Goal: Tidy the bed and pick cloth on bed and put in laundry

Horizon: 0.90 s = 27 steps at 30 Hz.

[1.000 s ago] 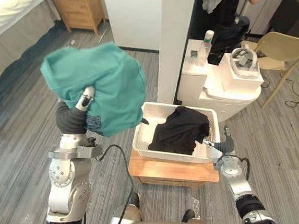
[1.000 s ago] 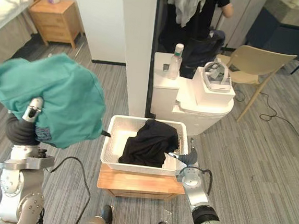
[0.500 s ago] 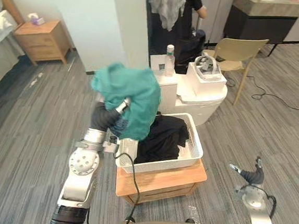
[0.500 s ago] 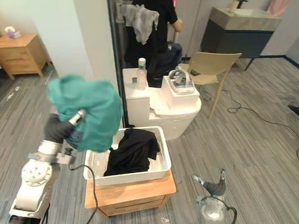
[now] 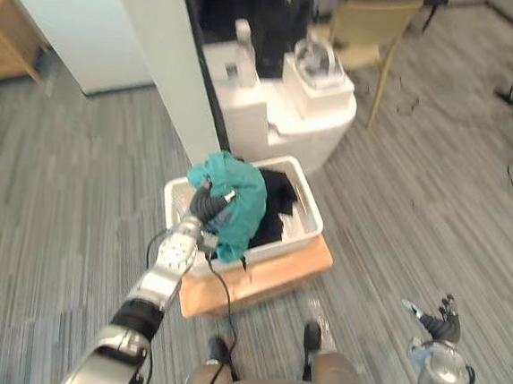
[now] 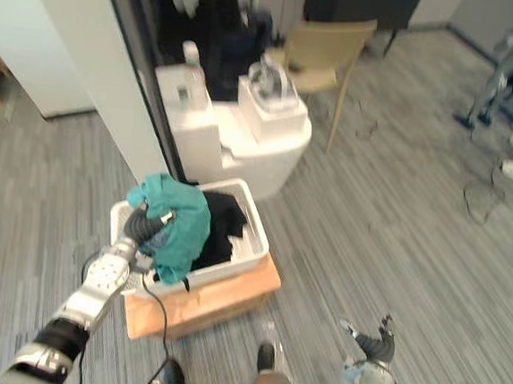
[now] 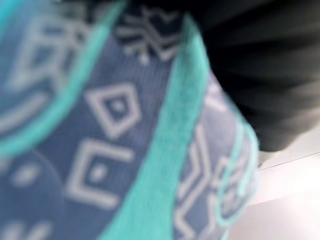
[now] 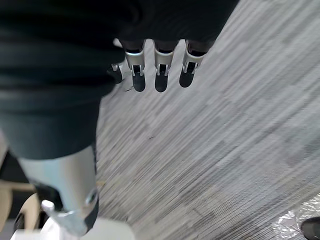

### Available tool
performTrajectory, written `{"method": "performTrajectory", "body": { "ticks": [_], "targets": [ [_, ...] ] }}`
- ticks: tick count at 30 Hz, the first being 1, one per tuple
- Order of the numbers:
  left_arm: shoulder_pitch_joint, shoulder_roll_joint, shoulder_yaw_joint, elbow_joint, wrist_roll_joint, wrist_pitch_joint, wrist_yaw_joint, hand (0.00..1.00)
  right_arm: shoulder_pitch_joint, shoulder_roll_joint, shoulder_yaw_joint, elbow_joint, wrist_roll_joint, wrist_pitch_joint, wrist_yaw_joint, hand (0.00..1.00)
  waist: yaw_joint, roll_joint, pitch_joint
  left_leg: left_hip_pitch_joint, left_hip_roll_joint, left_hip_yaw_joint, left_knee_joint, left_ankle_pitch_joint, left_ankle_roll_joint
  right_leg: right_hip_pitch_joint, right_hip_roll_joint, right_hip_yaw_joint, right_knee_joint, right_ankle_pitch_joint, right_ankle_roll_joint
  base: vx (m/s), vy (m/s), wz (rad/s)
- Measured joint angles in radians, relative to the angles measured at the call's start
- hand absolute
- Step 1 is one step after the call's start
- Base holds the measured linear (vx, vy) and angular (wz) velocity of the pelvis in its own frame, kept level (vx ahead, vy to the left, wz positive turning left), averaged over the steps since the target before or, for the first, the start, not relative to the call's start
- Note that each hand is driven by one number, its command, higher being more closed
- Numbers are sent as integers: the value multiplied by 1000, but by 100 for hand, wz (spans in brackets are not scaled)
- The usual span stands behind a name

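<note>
Our left hand [image 5: 205,205] carries the teal cloth [image 5: 240,198] over the near-left corner of the white basket [image 5: 312,218], beside the black cloth [image 5: 278,207]. Its fingers are buried, so we cannot tell their grip. We should move inward before releasing, because the cloth overhangs the rim. Our right hand [image 5: 443,320] hangs relaxed with empty fingers.

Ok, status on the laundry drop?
Left hand on teal cloth, over white basket. Right hand open, idle. Black cloth already in basket; nothing blocking.
</note>
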Motion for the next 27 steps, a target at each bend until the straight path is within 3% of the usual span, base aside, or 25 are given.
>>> {"method": "performTrajectory", "body": {
  "ticks": [6,10,11,19,27],
  "targets": [
    [-212,1,-4,141,96,65,134,100,-67,1,22,37,58,-14,80,0,-27,8,107,-40,3,55,2,5,5,-75,7,36,15,12,0,31,7,-26],
    [-309,-4,-3,184,95,110,145,100,-70,10,56,30,90,-36,103,0,-36,7,135,-82,6,81,2,4,4,-139,11,61,37,10,-2,34,-2,-18],
    [-327,-8,-3,190,101,123,145,0,-69,15,59,22,104,-36,112,0,-37,6,150,-84,6,86,2,3,3,-143,12,64,38,10,-2,15,4,-12],
    [-335,-89,2,283,98,242,75,0,-60,47,102,-45,112,-51,142,0,-18,6,166,-104,14,129,45,-36,-1,-188,12,91,78,-5,-8,33,1,-13],
    [-320,-99,31,276,15,206,36,0,-55,46,115,-98,85,-56,133,0,-9,10,168,-98,23,124,89,-72,-4,-172,2,84,103,-26,-6,13,-2,3]
  ]
}}
